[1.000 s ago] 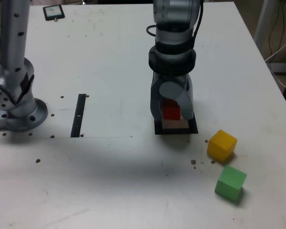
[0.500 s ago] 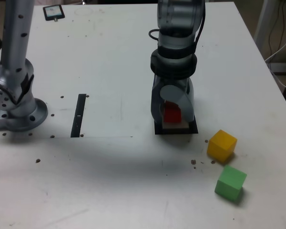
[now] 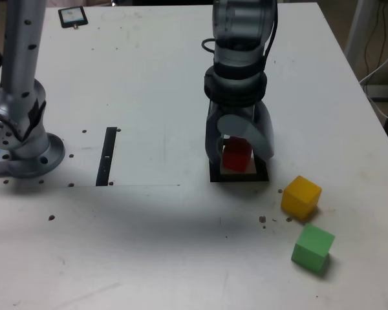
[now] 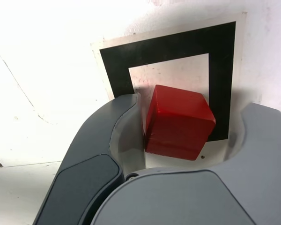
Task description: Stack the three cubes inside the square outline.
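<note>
The red cube [image 3: 236,155] [image 4: 178,122] rests on the white centre of the square outline [image 3: 264,176] [image 4: 168,47], turned slightly askew to the frame. My gripper [image 3: 239,154] [image 4: 189,108] points straight down around it and is open. One jaw stands clearly apart from the cube, while the other is close beside it. The yellow cube [image 3: 301,196] lies on the table toward the exterior view's right of the outline. The green cube [image 3: 312,247] sits just in front of the yellow one.
A narrow black strip [image 3: 108,155] lies flat toward the exterior view's left. The arm's base [image 3: 22,145] stands at the far left. A small dark device [image 3: 72,16] lies at the back. Cables [image 3: 381,61] hang past the table's right edge.
The jaws have spread apart from the red cube, which has turned askew on the square outline. The arm has barely moved.
</note>
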Tool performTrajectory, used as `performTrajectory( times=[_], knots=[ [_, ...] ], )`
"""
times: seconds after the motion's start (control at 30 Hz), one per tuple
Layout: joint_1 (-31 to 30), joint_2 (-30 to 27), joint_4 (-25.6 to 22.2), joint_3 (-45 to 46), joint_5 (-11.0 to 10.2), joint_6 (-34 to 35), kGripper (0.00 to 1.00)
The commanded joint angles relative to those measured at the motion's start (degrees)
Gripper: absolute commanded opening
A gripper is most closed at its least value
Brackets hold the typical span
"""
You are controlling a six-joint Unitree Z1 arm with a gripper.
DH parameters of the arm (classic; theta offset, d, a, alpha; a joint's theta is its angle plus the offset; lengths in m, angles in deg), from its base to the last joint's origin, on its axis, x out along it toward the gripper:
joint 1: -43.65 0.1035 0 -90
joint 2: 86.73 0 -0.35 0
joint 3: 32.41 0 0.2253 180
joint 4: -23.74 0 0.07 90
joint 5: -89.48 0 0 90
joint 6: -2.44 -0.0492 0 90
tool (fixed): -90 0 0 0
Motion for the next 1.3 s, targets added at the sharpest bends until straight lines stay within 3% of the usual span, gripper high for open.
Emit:
performTrajectory(
  times=[0.0, 0.1, 0.23, 0.37, 0.53, 0.73, 0.83, 1.27],
  knots=[
    [-0.7, -1.6, -1.5, -1.4, -1.0, -0.1, 0.99],
    [-2.4, -2.3, -5.2, -4.7, -3.1, -0.1, 0.99],
    [-5.6, -1.8, -11.9, -11.7, -7.5, -1.2, 0.99],
    [-8.2, 0.0, -17.7, -20.1, -10.2, -7.9, 0.99],
    [-10.5, 3.3, -22.5, -28.4, -9.9, -16.7, 0.99],
    [-11.8, 8.5, -23.2, -32.9, -7.2, -22.7, 1.00],
    [-12.4, 11.0, -23.1, -33.7, -6.2, -24.3, 1.00],
    [-13.7, 17.2, -22.3, -36.1, -5.9, -26.0, 0.96]
  ],
)
